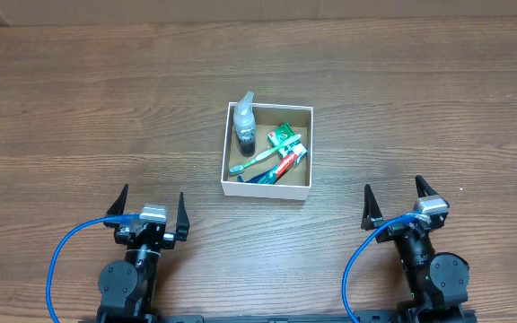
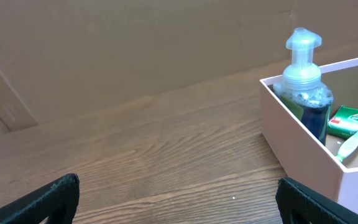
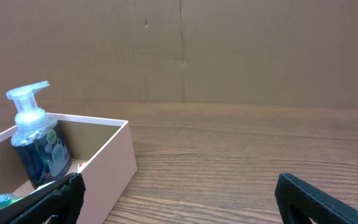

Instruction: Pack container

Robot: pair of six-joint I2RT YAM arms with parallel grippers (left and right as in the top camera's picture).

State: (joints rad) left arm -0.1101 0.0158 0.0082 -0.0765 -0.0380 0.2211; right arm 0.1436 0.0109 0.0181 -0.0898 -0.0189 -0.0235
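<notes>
The container (image 1: 265, 190) sits at the middle of the table (image 1: 79, 117), well ahead of both my arms and roughly midway between them. Inside it a pump bottle (image 1: 244, 130) stands upright in the far left corner. A green toothbrush (image 1: 257, 161) lies slantwise across the floor with a toothpaste tube (image 1: 287, 164) just beside it, and a small green box (image 1: 283, 136) rests nearer the far wall. I see nothing loose on the wood around the box. My left claw (image 1: 153, 192) and my right claw (image 1: 393, 183) hang at the near edge, each with fingers spread wide and nothing between them. I judge the packing done, or all but done. The next move calls only for holding clear of the container, unless some item out of view is yet to be fetched.
</notes>
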